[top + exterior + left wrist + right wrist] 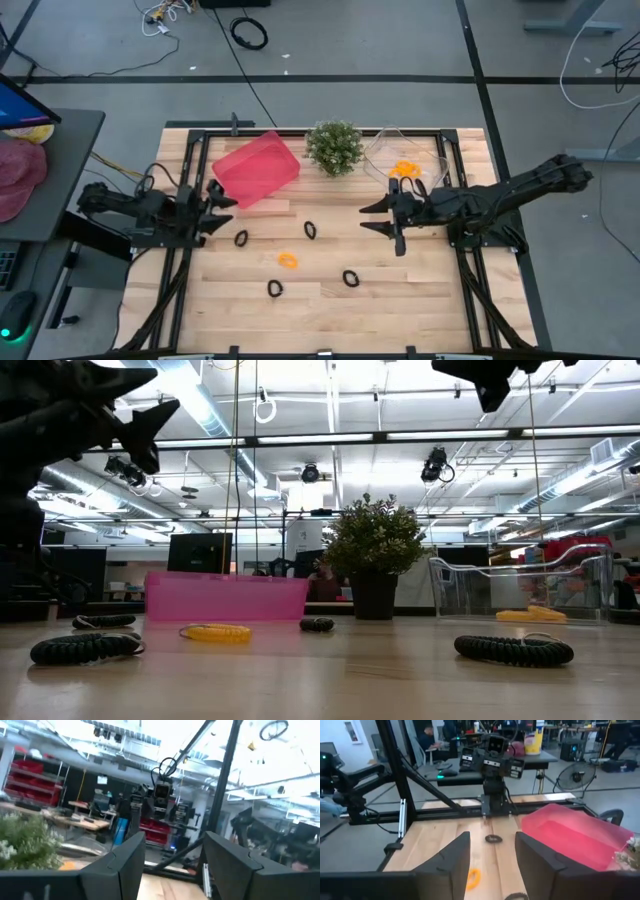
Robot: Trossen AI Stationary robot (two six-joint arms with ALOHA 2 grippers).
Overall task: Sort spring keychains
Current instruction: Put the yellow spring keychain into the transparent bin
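Both grippers are hanging open and empty. An orange keychain (288,260) is lying between them, below and left of the right gripper (372,217). A black keychain (241,238) is sitting just right of the left gripper (222,212).

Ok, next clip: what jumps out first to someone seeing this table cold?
The pink bin at the table's back left, beside the potted plant. Right of the plant, a clear bin holds orange keychains; one orange and four black ones lie loose mid-table. The left gripper and right gripper hang open, empty.
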